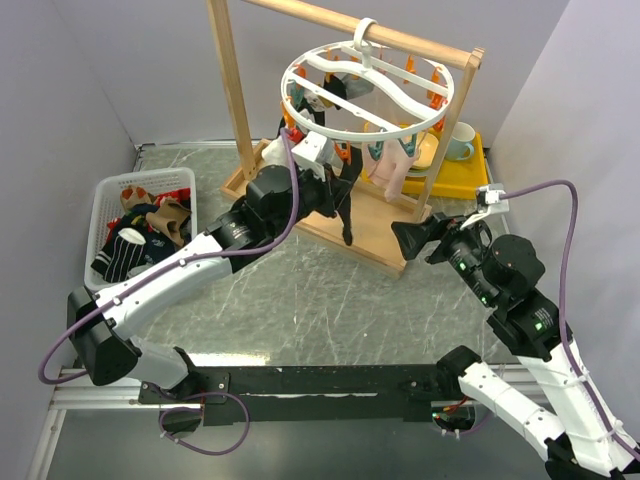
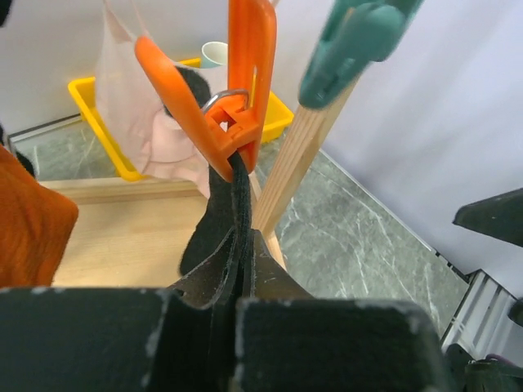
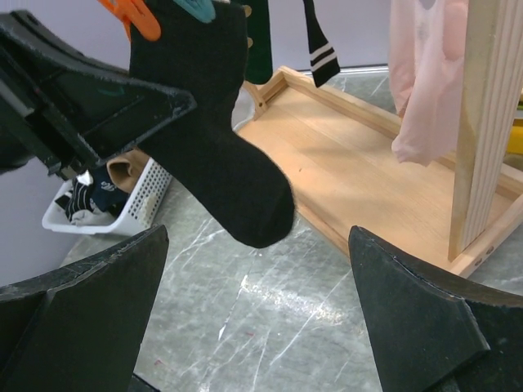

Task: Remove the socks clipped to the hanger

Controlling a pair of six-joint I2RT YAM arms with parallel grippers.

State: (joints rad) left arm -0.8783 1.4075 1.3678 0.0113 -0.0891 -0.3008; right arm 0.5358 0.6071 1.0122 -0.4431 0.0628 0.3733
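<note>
Beneath a wooden rack (image 1: 231, 95) on a grey marble table (image 1: 300, 310) hangs the hanger (image 1: 378, 88), a round white ring with spokes, hooked over the rack's top bar and carrying orange and teal clothespins. Several socks dangle from it. A black sock (image 1: 347, 207) hangs at the near left side, pinched at its top by an orange clothespin (image 2: 233, 98). The left gripper (image 2: 225, 327) reaches in from the left and is closed tight on this black sock just below the pin, the fabric squeezed between its two black fingers (image 2: 122, 335). A teal clothespin (image 2: 351, 41) hangs just to the right of the orange one. A pale pink sock (image 1: 395, 170) hangs toward the right side of the ring, and a dark sock with white stripes (image 3: 319, 45) and a dark green one (image 3: 260, 49) hang farther back. The right gripper (image 1: 405, 238) hovers near the rack's front right corner, its jaws spread wide and holding nothing, pointed toward the black sock's toe. At the table's left edge sits a white mesh basket (image 1: 105, 195) containing loose socks. Behind the rack lies a yellow tray (image 1: 468, 172) with a pale cup (image 1: 460, 142).
</note>
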